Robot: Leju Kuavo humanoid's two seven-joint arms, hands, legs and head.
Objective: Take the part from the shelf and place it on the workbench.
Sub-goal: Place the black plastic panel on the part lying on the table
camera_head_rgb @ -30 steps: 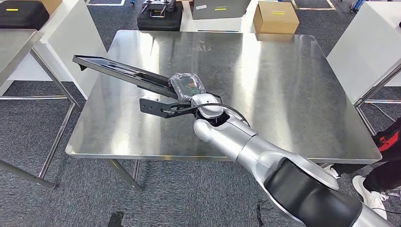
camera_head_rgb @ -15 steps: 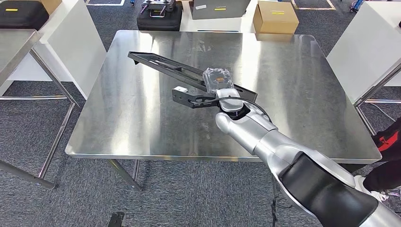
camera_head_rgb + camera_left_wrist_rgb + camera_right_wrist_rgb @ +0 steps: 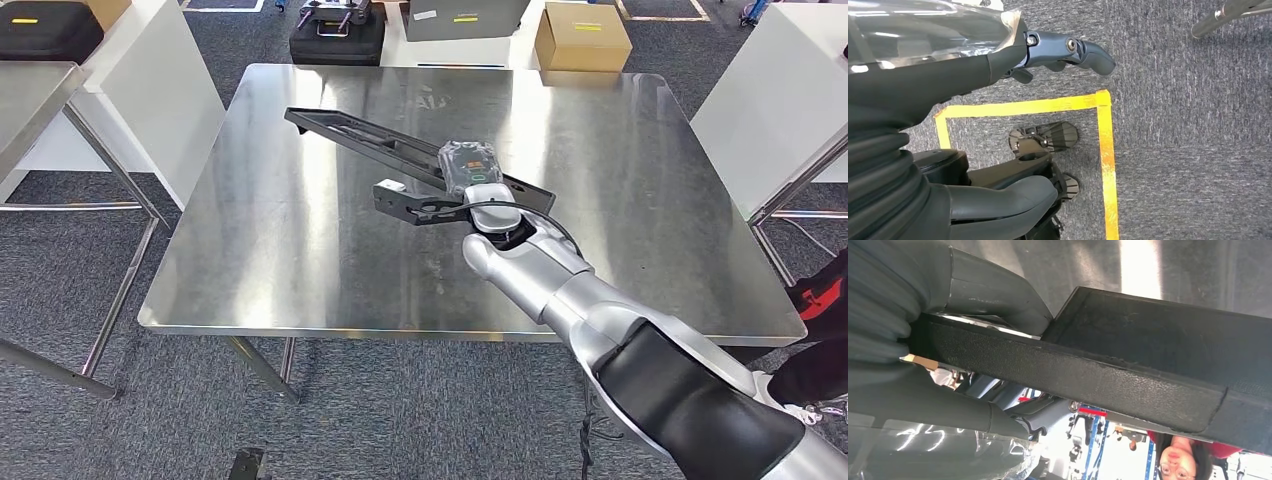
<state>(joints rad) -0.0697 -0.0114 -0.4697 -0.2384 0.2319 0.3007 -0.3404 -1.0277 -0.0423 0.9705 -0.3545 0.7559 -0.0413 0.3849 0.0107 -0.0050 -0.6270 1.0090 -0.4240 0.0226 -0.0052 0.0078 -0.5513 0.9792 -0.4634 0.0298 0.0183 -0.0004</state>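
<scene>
Steel workbench on grey carpet; right robot hand w/ black part.

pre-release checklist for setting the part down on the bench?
1. Right robot hand grips the black part: ok.
2. Part is over the workbench, inside its edges: ok.
3. Bare steel under the part: ok.
4. Part resting on the surface: cannot tell; the head view suggests it is above it.
5. Left robot hand hangs over the carpet, holding nothing: ok.
6. Person's leg at the bench's right side, apart from the part: ok.
</scene>
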